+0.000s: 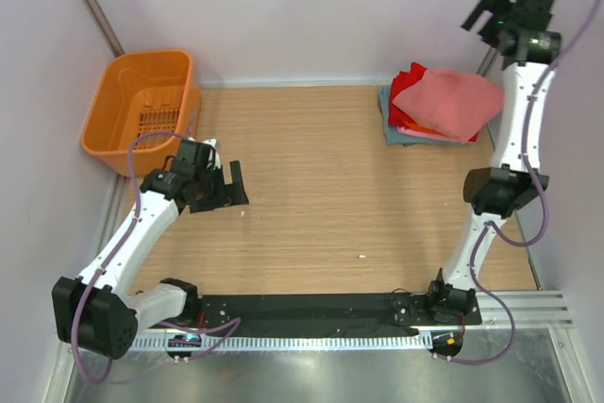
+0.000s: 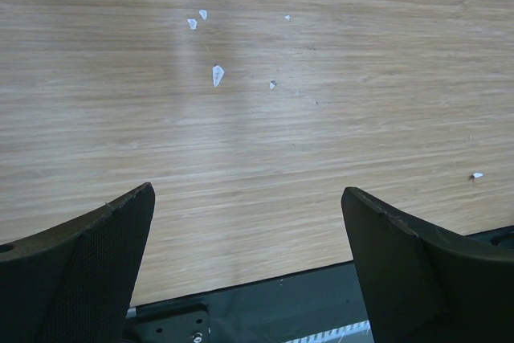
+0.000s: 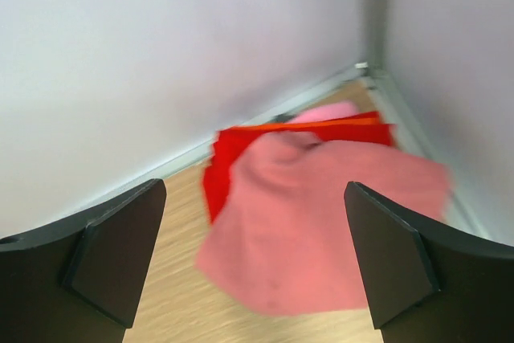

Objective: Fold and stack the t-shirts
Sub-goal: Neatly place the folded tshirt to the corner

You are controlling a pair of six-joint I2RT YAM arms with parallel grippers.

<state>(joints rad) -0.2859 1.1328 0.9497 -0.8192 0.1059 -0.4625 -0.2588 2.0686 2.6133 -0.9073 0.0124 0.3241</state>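
Two grippers wide open, nothing held | left gripper [image 2: 247, 192] over counter [image 1: 321, 195], right gripper [image 3: 253, 189] above the stack [image 1: 411, 78] | salmon-pink t-shirt [image 1: 448, 99] tops it, far-right corner (slightly skewed) | stacking looks done; next, square edges

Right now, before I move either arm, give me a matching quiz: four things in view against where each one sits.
Things:
1. orange plastic basket
2. salmon-pink cotton t-shirt
3. bright red folded t-shirt
4. grey-blue folded t-shirt

Places:
a. underneath all the other shirts
b. far left corner
c. on top of all the other shirts
d. between other shirts, showing at the far edge

Pairs: 1-b, 2-c, 3-d, 4-a
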